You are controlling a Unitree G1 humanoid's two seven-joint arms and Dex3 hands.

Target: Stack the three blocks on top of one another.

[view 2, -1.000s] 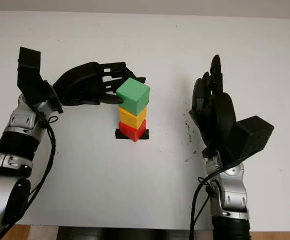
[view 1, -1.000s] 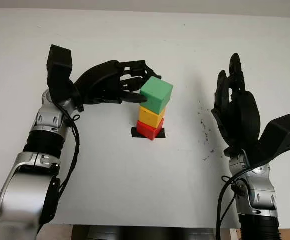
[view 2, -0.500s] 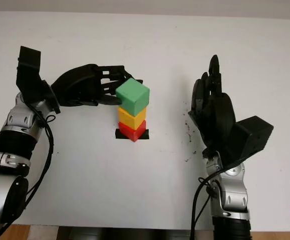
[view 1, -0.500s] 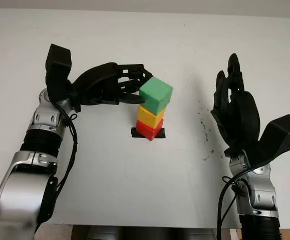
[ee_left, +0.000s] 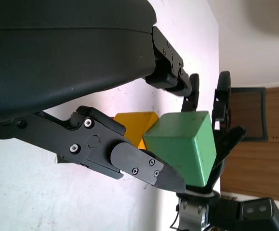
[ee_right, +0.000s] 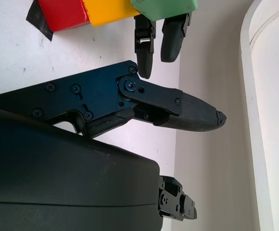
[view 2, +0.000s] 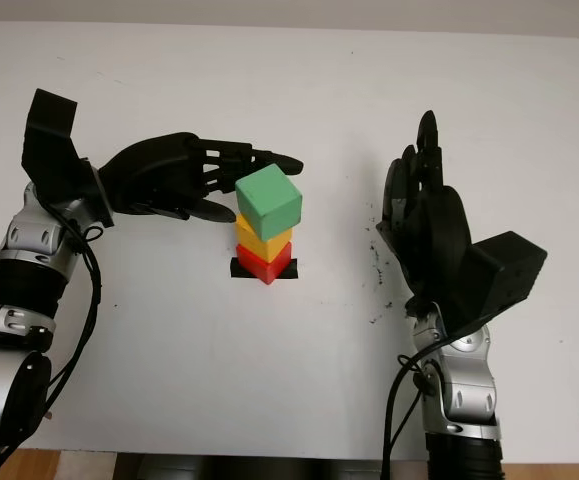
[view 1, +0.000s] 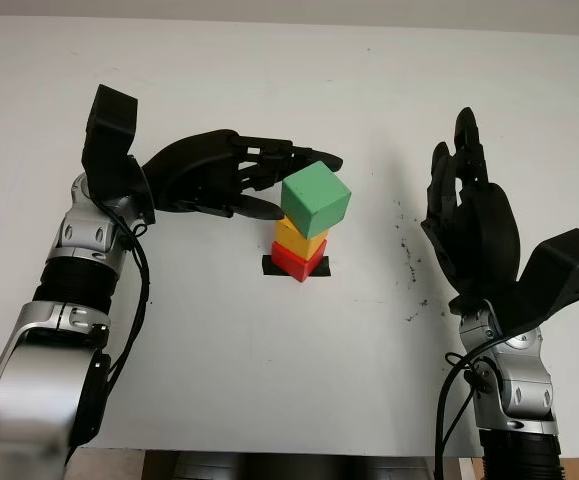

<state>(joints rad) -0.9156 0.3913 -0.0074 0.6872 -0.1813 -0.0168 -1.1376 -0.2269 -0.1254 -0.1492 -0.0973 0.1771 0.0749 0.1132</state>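
Stack: a green cube block (view 1: 315,196) sits on a yellow cube block (view 1: 299,240), which sits on a red cube block (view 1: 297,262), near the middle of the white table (view 1: 269,380).
Base: the red block stands on a patch of black tape (view 1: 270,266).
Green block: turned a little askew on the yellow one.
Left hand (view 1: 231,176): open beside the green block, fingers reaching past it, holding nothing.
Right hand (view 1: 472,222): open, raised over the table's right side, well apart from the stack.

White table (view 1: 269,380) w/ black tape patch (view 1: 272,265); red block (view 1: 297,262) sits on patch.
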